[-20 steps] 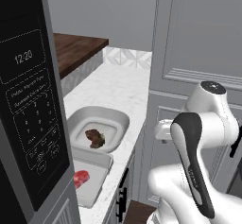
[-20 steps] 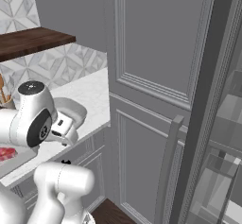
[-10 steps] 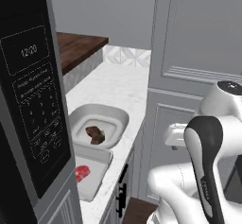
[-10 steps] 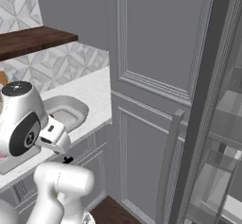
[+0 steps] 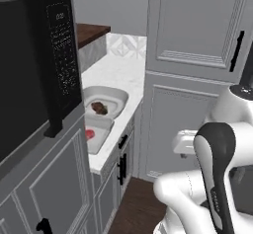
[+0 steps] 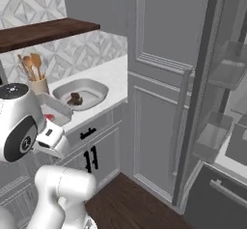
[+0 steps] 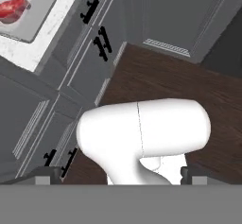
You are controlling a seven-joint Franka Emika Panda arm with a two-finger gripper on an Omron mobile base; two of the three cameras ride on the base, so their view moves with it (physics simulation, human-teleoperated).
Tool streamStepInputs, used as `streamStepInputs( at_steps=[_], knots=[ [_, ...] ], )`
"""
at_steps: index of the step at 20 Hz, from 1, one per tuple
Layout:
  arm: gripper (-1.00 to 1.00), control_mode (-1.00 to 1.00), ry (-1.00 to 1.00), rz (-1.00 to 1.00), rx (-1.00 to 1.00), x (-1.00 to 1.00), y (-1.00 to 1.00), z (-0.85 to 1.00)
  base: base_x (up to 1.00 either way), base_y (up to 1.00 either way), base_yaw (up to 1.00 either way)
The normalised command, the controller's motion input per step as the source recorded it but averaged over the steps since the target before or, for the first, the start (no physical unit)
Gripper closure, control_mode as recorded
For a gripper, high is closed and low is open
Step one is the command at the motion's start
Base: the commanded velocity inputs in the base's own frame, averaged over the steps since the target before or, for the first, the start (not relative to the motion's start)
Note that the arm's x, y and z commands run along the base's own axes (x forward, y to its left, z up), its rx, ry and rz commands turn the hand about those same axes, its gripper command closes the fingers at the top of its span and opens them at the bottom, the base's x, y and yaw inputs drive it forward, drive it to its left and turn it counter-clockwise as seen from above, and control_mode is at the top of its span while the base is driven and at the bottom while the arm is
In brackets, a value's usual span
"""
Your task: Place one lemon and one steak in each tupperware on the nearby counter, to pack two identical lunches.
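View swung right with base | jaws [image 7: 116,175] wide, empty | steaks in tupperwares [image 5: 105,99] at counter [image 5: 118,73] edge

White arm folded low, fingers [image 7: 120,175] spread wide, empty

Dark steak [image 6: 74,98] in rounded tub [image 6: 94,93], white counter [image 6: 112,76], utensil holder [image 6: 38,85]

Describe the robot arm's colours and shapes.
The arm is glossy white with rounded, bulbous link shells. A dark grey-black joint band curves down its near link, and a dark round joint cap sits on the white elbow. No loose cables show, but the dark band has lettering.
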Motion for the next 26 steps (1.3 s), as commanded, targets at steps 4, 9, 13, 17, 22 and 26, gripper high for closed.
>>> streamStepInputs(
  at_steps=[4,9,13,17,22,26],
  knots=[
    [-1.0,1.0,0.0,0.0,0.0,0.0,0.0,0.0,-0.94,-0.7,-0.17],
    [-1.0,1.0,0.0,0.0,0.0,0.0,0.0,0.0,-0.36,-0.93,-0.51],
    [-1.0,1.0,0.0,0.0,0.0,0.0,0.0,0.0,-0.03,-1.0,-0.5],
    [-1.0,1.0,0.0,0.0,0.0,0.0,0.0,0.0,0.53,-0.74,-0.31],
    [-1.0,1.0,0.0,0.0,0.0,0.0,0.0,0.0,1.0,-0.02,-0.2],
    [-1.0,1.0,0.0,0.0,0.0,0.0,0.0,0.0,0.43,-0.15,-0.28]
  ],
)
